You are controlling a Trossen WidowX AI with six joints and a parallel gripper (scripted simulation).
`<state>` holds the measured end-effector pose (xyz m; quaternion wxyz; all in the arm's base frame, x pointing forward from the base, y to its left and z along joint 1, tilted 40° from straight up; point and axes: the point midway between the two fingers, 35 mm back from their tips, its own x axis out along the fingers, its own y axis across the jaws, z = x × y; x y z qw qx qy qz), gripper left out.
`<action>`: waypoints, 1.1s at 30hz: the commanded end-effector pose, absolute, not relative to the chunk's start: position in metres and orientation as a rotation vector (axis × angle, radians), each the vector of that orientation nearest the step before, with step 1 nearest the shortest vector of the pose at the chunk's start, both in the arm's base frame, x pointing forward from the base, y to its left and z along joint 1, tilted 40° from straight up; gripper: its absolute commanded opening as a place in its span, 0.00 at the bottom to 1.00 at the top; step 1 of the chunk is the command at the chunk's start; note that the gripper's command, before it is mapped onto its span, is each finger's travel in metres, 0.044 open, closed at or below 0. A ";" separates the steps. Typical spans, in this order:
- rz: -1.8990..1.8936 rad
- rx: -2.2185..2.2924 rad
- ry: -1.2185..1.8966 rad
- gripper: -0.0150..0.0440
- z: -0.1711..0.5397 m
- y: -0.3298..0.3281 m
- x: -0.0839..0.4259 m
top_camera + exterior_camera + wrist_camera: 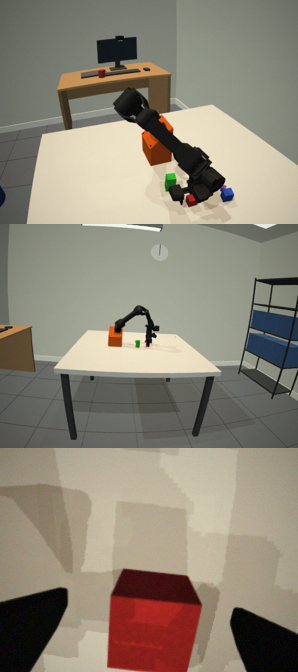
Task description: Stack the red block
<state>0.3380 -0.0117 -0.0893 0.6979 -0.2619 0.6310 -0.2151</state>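
Red block: sits on the white table, centred between the two dark fingers of the gripper, with clear space on either side in the wrist view. Gripper: spread wide, holding nothing, pointed down at the table and straddling the block. Green tower: upright, just beside the gripper on the side toward the orange base, apart from the red block. Blue block: near the gripper on the opposite side, with a small purple piece just beside it. Arm: reaches from the orange base down to the blocks.
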 end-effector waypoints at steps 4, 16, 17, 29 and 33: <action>-0.482 -0.595 1.413 1.00 -0.093 -0.016 0.336; -0.482 -0.595 1.413 0.96 -0.093 -0.016 0.336; -0.482 -0.595 1.413 0.91 -0.093 -0.016 0.336; -0.482 -0.595 1.413 0.48 -0.093 -0.016 0.336; -0.482 -0.595 1.413 0.43 -0.093 -0.016 0.336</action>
